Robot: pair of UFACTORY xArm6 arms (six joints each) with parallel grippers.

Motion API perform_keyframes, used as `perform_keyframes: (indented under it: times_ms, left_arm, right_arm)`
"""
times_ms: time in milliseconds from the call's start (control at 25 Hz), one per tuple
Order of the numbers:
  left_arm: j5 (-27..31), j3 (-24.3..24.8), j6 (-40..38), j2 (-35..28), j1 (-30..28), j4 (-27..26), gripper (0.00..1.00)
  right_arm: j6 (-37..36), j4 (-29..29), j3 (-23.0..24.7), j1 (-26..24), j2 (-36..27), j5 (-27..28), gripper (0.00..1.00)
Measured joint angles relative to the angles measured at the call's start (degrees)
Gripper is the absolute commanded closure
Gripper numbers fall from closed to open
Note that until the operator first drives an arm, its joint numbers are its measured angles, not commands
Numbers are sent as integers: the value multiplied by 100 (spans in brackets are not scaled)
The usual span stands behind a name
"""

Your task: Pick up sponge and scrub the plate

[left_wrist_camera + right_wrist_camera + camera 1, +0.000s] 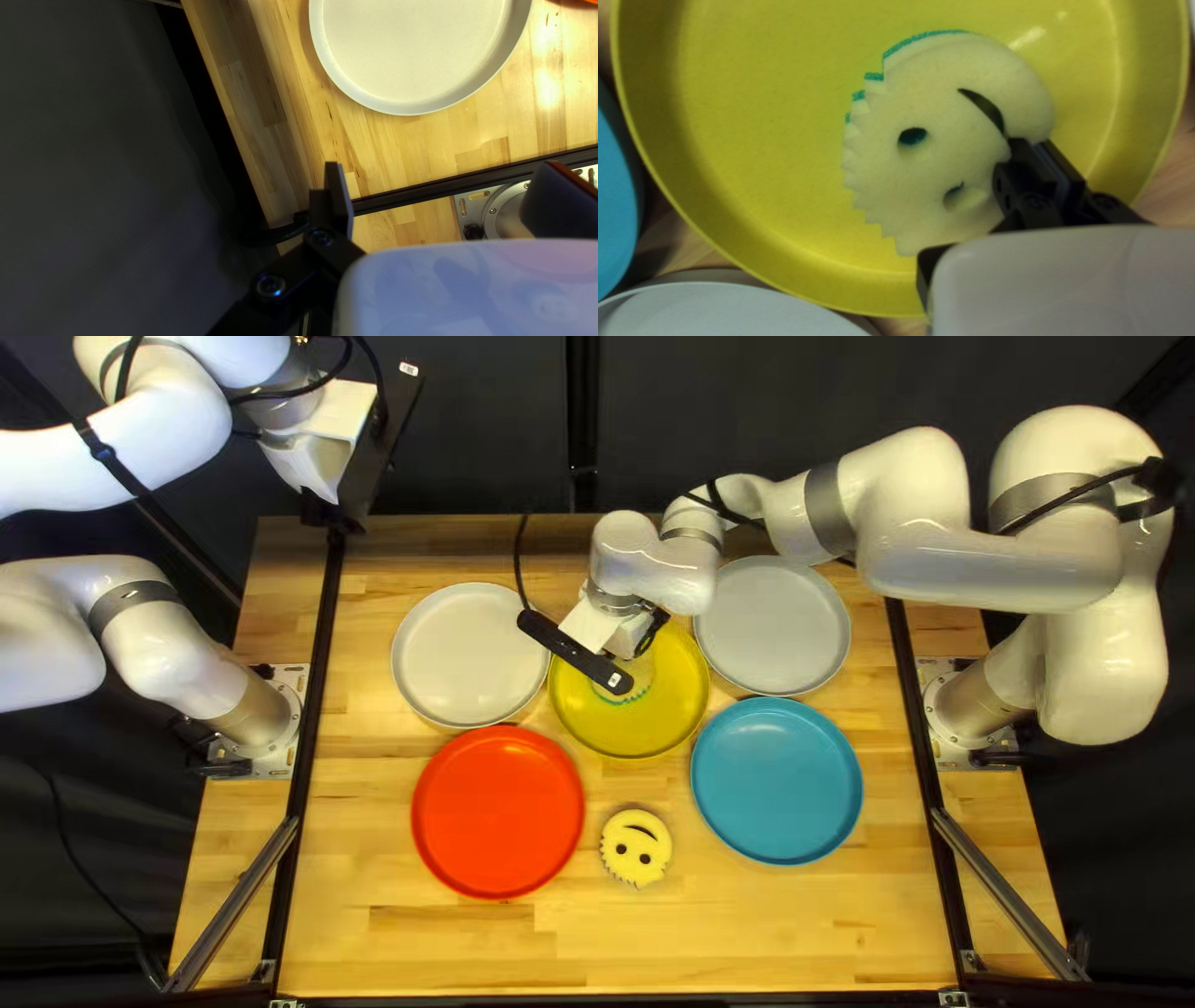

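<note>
table (747, 933): smooth wood | yellow plate (753, 155): glossy plastic | sponge (909, 186): matt foam

Rounded white arms (921, 566) have grey bands (827, 510), black cables (520, 573), seemingly metal screws (271, 285).

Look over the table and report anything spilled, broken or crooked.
I see nothing spilled or broken. Only the sponge over the yellow plate looks misshapen: its edge bunches near the curved mouth slot, where my right gripper pinches it. That is probably just squeezing, not damage.
</note>
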Motion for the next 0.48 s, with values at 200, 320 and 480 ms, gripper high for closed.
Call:
perform_keyframes:
  times_ms: [200, 320, 480]
  left_arm:
    - [0, 0, 0, 0, 0, 0, 0]
    - [0, 0, 0, 0, 0, 0, 0]
    - [0, 0, 0, 0, 0, 0, 0]
  right_arm:
    - [175, -3, 307, 1, -276, -22, 100]
    - [253, 15, 220, 43, -231, -19, 100]
    - [326, 34, -215, 144, 56, 14, 100]
